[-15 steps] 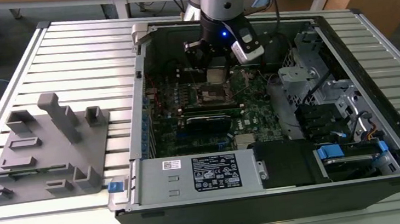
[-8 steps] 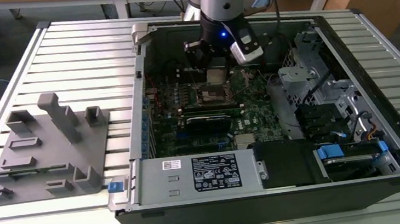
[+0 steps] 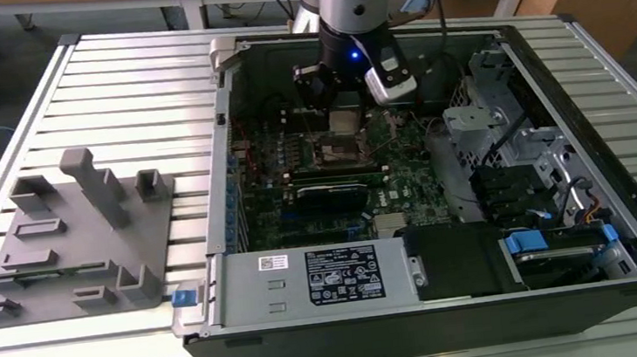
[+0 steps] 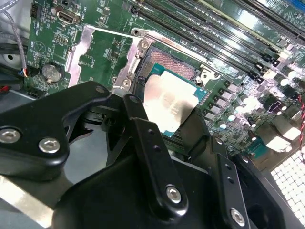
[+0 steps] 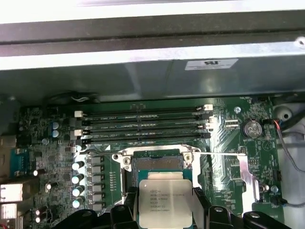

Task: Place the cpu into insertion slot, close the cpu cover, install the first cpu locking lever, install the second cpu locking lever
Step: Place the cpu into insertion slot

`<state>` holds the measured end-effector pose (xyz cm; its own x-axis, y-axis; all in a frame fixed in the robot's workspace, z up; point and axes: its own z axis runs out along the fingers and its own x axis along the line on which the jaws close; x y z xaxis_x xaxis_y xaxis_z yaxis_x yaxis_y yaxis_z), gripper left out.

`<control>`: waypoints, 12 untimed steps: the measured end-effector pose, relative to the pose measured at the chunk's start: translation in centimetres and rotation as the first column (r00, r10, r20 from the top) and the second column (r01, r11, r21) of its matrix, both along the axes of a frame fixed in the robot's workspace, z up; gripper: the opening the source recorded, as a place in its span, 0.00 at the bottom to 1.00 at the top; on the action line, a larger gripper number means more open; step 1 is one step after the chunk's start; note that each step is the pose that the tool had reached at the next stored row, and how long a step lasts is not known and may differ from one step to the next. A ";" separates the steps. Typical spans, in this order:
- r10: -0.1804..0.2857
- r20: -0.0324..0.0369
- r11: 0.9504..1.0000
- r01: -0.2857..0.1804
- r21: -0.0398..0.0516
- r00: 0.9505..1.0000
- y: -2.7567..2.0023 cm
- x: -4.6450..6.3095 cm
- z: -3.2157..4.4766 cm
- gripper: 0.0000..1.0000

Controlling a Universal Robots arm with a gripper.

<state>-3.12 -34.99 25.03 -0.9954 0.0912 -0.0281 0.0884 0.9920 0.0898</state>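
Cpu [image 3: 343,122] poised above insertion slot [image 3: 337,152]
Claw [image 4: 167,121] clamps its edges, underside free, at the slot's twelve o'clock in the exterior view; cpu cover [image 4: 76,52] lies swung open for access.

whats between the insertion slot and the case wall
Long black memory slots lie between the insertion slot and the grey case wall, in the first wrist view.

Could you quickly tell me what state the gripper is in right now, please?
Gripper: closed, holding the cpu by its edges at the insertion slot.
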 end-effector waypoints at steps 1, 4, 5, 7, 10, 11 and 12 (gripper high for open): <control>-0.018 0.000 1.000 0.018 0.000 1.000 0.00 0.0 -0.02 0.54; -0.073 0.000 0.997 0.073 0.000 0.997 0.00 0.0 -0.07 0.54; -0.091 0.000 0.996 0.091 0.000 0.996 0.00 0.0 -0.09 0.54; -0.127 0.000 0.992 0.127 0.000 0.992 0.00 0.0 -0.14 0.54; -0.180 0.000 0.984 0.180 0.000 0.984 0.00 0.0 -0.20 0.54; -0.200 0.000 0.980 0.200 0.000 0.980 0.00 0.0 -0.22 0.54; -0.217 0.000 0.976 0.217 0.000 0.976 0.00 0.0 -0.25 0.54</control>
